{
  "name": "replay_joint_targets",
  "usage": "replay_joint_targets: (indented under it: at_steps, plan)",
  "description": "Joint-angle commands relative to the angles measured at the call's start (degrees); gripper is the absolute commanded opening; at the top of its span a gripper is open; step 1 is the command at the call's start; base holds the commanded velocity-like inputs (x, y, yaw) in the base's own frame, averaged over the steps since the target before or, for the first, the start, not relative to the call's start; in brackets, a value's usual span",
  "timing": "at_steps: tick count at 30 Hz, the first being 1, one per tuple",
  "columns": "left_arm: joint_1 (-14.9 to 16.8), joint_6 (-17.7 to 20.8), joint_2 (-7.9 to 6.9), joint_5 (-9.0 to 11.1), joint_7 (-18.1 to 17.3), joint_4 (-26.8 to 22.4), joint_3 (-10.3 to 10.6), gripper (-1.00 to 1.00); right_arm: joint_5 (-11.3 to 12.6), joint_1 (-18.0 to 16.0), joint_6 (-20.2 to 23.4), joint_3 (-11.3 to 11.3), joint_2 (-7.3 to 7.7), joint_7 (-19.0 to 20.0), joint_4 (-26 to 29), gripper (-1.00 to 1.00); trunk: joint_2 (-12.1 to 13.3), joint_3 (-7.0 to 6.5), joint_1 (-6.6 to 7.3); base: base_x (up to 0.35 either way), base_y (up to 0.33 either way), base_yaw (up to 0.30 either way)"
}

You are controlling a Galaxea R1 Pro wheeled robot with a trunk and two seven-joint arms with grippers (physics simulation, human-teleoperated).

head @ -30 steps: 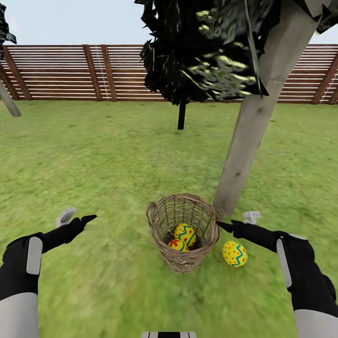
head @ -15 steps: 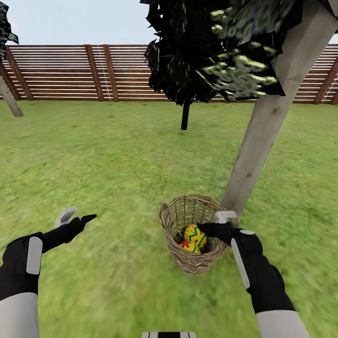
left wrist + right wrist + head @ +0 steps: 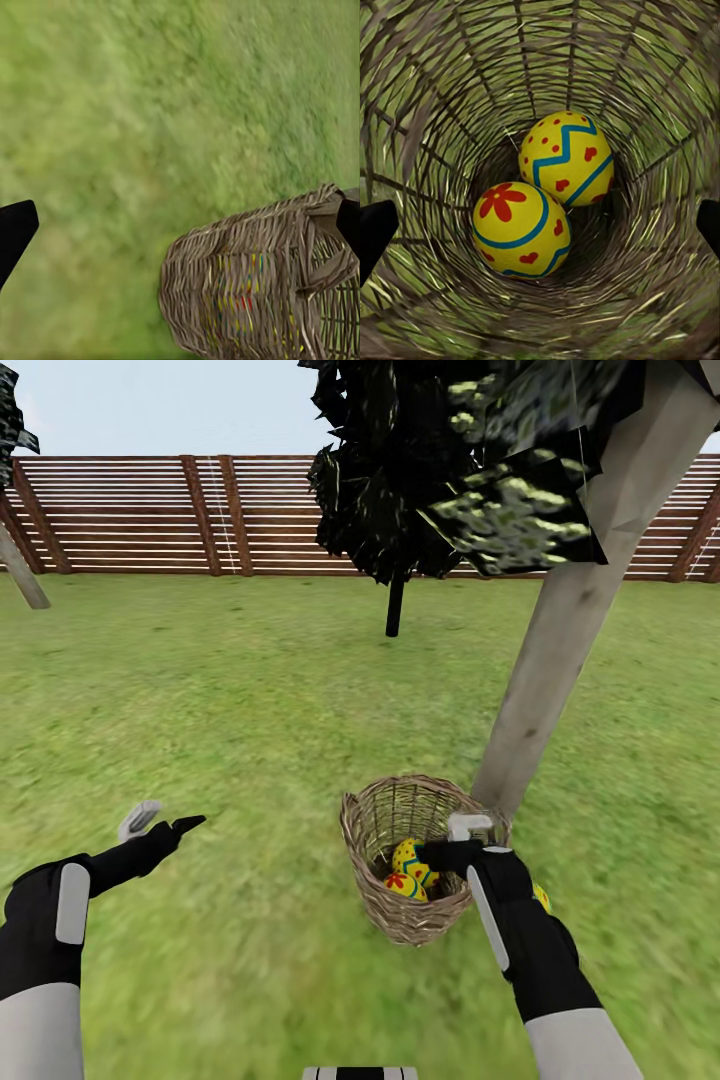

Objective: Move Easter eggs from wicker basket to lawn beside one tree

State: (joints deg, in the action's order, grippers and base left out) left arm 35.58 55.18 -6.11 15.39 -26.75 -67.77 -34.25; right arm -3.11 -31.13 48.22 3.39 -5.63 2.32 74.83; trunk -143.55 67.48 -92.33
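Note:
The wicker basket stands on the lawn at the foot of the thick pale tree trunk. Two Easter eggs lie inside it: a zigzag one and one with a red flower in a blue ring. A sliver of the third egg shows on the grass behind my right forearm. My right gripper hangs open over the basket's mouth, its fingertips apart above the eggs. My left gripper is open and empty over the grass, left of the basket.
A thin black-trunked tree stands farther back. The brown slat fence closes off the garden. Another pale trunk leans at the far left. Open grass lies all around.
My right arm swung left from beside the basket to over its mouth and reached slightly deeper. It now covers most of the egg on the grass. The left arm stayed put.

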Motion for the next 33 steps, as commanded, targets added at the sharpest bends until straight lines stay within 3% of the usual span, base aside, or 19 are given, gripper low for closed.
replay_joint_targets:
  at_steps: [1, 5, 9, 15, 19, 24, 33]
  plan:
    - [0.05, 0.30, 0.04, -0.21, -0.34, 0.00, -0.12, 1.00, -0.38, -1.70, 3.85, 0.17, -0.02, 0.06, -0.99, 1.00, -0.02, 0.05, 0.01, 0.000, 0.000, 0.000]
    - [0.04, 0.28, 0.05, -0.27, -0.32, 0.01, -0.11, 1.00, -0.55, -7.81, 6.84, 2.48, 0.10, -0.10, -6.42, 1.00, -0.02, 0.05, 0.01, 0.000, 0.000, 0.000]
    - [0.06, 0.22, 0.05, -0.27, -0.32, 0.01, -0.11, 1.00, -0.77, -14.51, 7.12, 7.06, 0.63, 0.09, -15.64, 1.00, -0.02, 0.05, 0.01, 0.000, 0.000, 0.000]
    - [0.05, 0.19, -0.03, -0.27, -0.32, 0.01, -0.11, 1.00, -0.84, -18.50, 7.08, 12.90, 0.79, 0.28, -18.60, 1.00, -0.02, 0.05, 0.01, 0.000, 0.000, 0.000]
    - [0.03, 0.19, -0.08, -0.27, -0.34, 0.24, -0.11, 1.00, -0.84, -19.05, 7.06, 16.73, 0.80, 0.47, -19.30, 1.00, -0.02, 0.05, 0.01, 0.000, 0.000, 0.000]
    - [0.05, 0.19, -0.12, -0.27, -0.32, 0.29, -0.11, 1.00, -0.92, -19.67, 7.01, 18.02, 0.99, 2.08, -19.98, 1.00, -0.02, 0.05, 0.01, 0.000, 0.000, 0.000]
    - [0.04, 0.19, -0.13, -0.27, -0.32, 0.34, -0.11, 1.00, -1.03, -20.39, 6.97, 18.25, 1.34, 3.01, -19.94, 1.00, -0.14, 2.04, -0.22, 0.000, 0.000, 0.000]
